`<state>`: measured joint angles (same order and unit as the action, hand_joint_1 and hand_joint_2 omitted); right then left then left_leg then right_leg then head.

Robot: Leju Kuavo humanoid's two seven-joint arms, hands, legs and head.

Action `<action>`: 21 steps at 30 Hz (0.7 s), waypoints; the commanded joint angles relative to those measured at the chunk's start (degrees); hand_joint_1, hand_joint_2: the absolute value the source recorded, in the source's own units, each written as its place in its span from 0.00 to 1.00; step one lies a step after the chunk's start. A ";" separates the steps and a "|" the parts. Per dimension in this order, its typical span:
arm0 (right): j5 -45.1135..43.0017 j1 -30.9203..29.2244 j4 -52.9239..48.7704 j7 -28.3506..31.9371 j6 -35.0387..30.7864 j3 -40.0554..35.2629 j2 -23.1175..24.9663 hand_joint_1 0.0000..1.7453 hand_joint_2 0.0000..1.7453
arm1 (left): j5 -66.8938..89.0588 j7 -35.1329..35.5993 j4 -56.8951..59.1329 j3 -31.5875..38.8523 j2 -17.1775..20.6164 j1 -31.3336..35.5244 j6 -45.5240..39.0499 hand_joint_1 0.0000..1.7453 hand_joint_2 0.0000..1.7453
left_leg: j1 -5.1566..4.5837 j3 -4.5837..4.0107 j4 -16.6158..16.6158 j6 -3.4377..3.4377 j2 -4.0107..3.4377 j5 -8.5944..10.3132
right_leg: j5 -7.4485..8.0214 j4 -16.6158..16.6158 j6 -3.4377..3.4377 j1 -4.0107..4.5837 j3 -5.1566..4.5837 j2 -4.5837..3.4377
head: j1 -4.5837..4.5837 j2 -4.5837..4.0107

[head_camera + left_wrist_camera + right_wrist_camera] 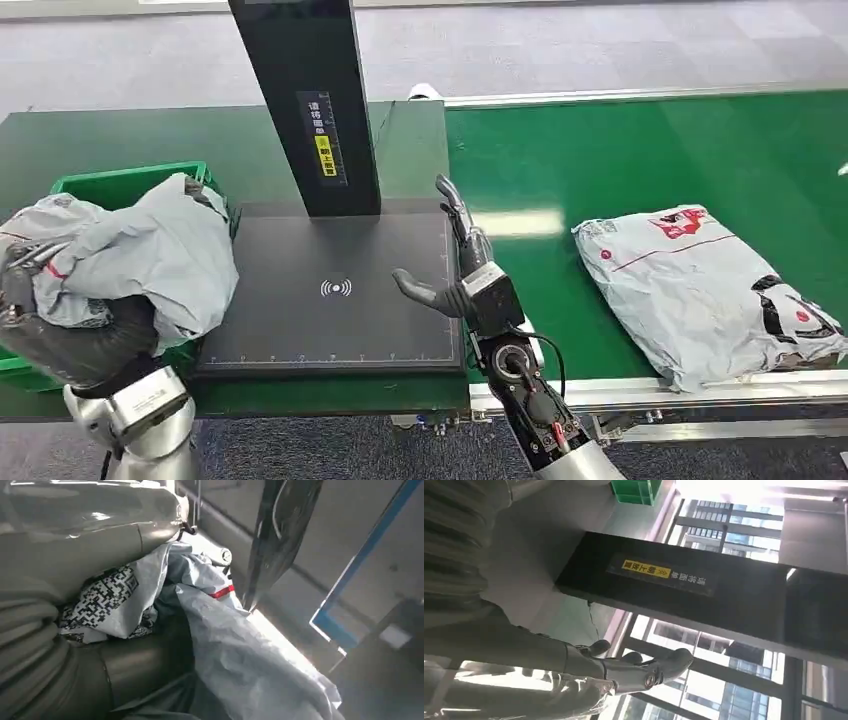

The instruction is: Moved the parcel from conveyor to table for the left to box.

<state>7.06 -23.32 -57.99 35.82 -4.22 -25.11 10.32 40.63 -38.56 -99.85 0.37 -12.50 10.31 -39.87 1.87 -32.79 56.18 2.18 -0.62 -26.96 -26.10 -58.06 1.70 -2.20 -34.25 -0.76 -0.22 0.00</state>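
Left hand (35, 285) grips a grey parcel (140, 250) over the green bin (130, 183) at frame left; right hand (455, 270) empty, fingers spread, over scanner pad's (330, 300) right edge; second parcel (710, 290) on conveyor (620, 160).

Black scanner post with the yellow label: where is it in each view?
Head view: black scanner post at top centre, rising behind the black pad.
Left wrist view: cannot tell; a dark upright strip may be it.
Right wrist view: dark slab across the middle.
Shared landmark: yellow label.
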 commanded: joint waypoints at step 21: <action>0.75 -2.63 5.78 -0.12 1.84 -4.37 -0.48 0.00 1.00 | 44.66 18.18 54.72 42.88 10.12 26.25 -0.13 1.00 1.00 | -0.02 0.23 -0.15 -0.13 0.04 0.08 | 0.06 0.08 -0.23 0.03 0.17 0.02 | -0.02 0.00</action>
<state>7.93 -22.81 -57.31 35.87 -3.12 -26.38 10.32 75.66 -35.33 -69.08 40.09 -11.06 27.91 -39.82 1.87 -32.76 56.18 2.19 -0.66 -26.93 -26.09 -58.06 1.70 -2.20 -34.25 -0.77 -0.24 0.00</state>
